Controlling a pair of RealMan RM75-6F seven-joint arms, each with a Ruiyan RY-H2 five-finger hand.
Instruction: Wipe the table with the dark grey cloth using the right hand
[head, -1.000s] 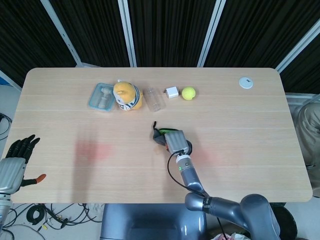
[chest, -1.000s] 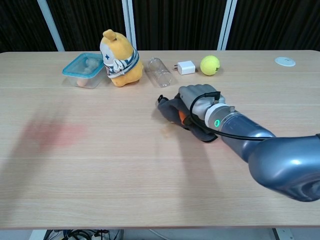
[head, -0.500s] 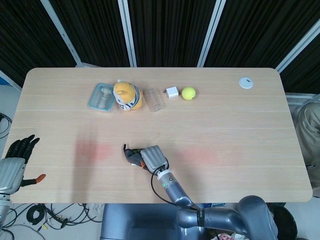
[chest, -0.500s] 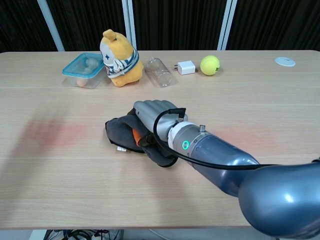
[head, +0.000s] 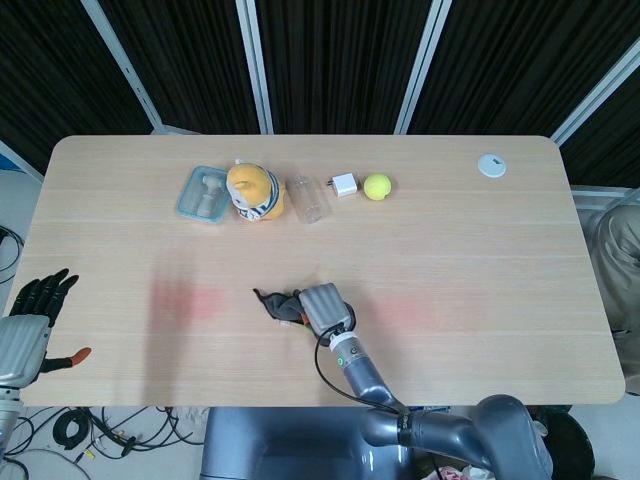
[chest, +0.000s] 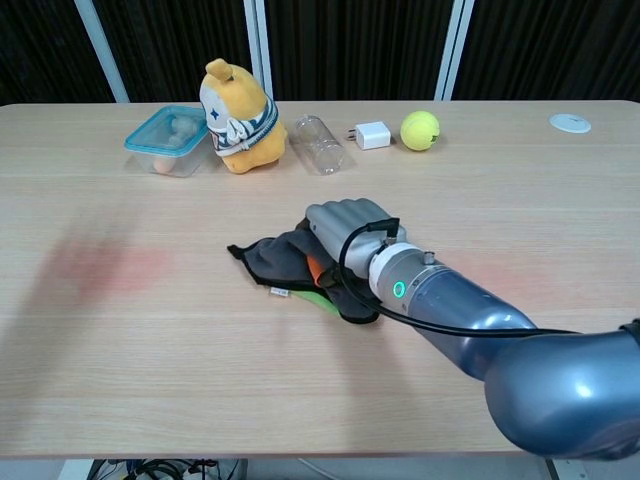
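The dark grey cloth (chest: 275, 260) lies crumpled on the wooden table (chest: 150, 330) near its front middle, with a green and orange patch showing at its near edge. My right hand (chest: 347, 228) presses down on the cloth's right part, fingers curled over it. From the head view the cloth (head: 280, 301) sticks out to the left of my right hand (head: 324, 305). At the table's left front edge, off the surface, my left hand (head: 35, 318) hangs with fingers apart and holds nothing.
Along the far side stand a blue-lidded food box (chest: 168, 140), a yellow plush toy (chest: 238, 105), a clear bottle on its side (chest: 319, 144), a white charger (chest: 374, 134) and a yellow-green ball (chest: 420, 129). A white disc (chest: 570, 123) lies at the far right.
My right hand dragged the cloth left and toward the front, then back a little to the right. The cloth now trails out flatter to the left. The left hand has not moved.
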